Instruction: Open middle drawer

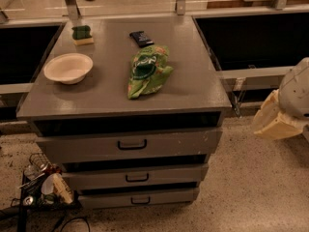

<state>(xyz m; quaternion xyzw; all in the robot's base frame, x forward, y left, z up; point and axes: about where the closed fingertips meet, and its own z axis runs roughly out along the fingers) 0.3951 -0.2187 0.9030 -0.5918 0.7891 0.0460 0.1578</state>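
Grey and shut, the middle drawer (96,179) sits flush in the desk's front face, under the taller top drawer (193,141) and above the slim bottom drawer (169,196). Its small black handle (137,178) is near the middle of the panel. My claw (273,120) hangs off the desk's right edge, well apart from that handle and roughly level with the top drawer. Whether it is released or clenched I cannot tell.

As I judge it, 3 handles stacked in 1 column are the main trap: coming in too high would hook the top drawer's larger handle (132,144), too low the bottom one. The loop is small, so a shallow hold could slip off mid-pull. Swinging in from the right, I might clip the desk's front right corner. A hard jerk could shake the bowl (68,67) near the left edge, the green bag (147,70) at centre, and the dark packet (141,38) and sponge (82,35) toward the back edge.

No writing is legible; the bag's dark printed patch and the packet's face cannot be read.
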